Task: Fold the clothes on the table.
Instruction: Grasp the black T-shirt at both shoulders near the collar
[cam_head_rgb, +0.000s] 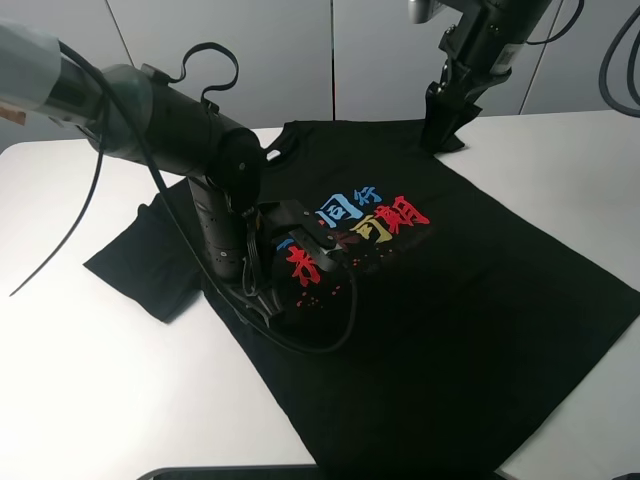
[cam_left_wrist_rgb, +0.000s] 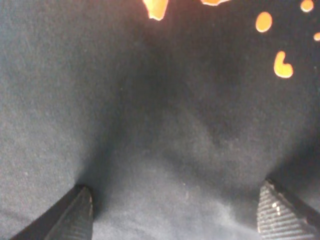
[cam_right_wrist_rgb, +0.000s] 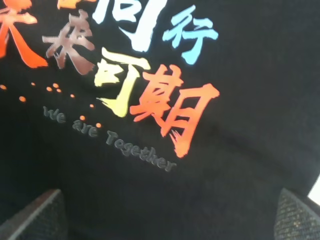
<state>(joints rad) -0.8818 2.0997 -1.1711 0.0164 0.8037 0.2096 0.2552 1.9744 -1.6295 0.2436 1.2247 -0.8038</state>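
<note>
Closest to the lens: left arm (cam_head_rgb: 215, 190), bent down over the chest of the T-shirt (cam_head_rgb: 450, 330). Left gripper (cam_left_wrist_rgb: 175, 189) with jaws spread wide, tips low at the cloth near the orange specks of the print (cam_head_rgb: 355, 225), pinching nothing. Right gripper (cam_right_wrist_rgb: 170, 192) likewise spread and empty, at the far shoulder edge.

Spread front-up across the middle of the white table (cam_head_rgb: 90, 400), collar (cam_head_rgb: 285, 140) toward the far side, hem toward the near edge, one sleeve (cam_head_rgb: 140, 265) out flat on the left arm's side.

Probably light, soft and limp: nothing stiff to push against, likely to sag, bunch and drag if lifted from mid-panel. Best taken at the edges (shoulder seam, sleeve cuff, hem corner), pinched thin and low.

Black, short-sleeved, with red, blue, yellow and reddish-brown characters on the chest and a small grey line, "We are Together", beneath.
</note>
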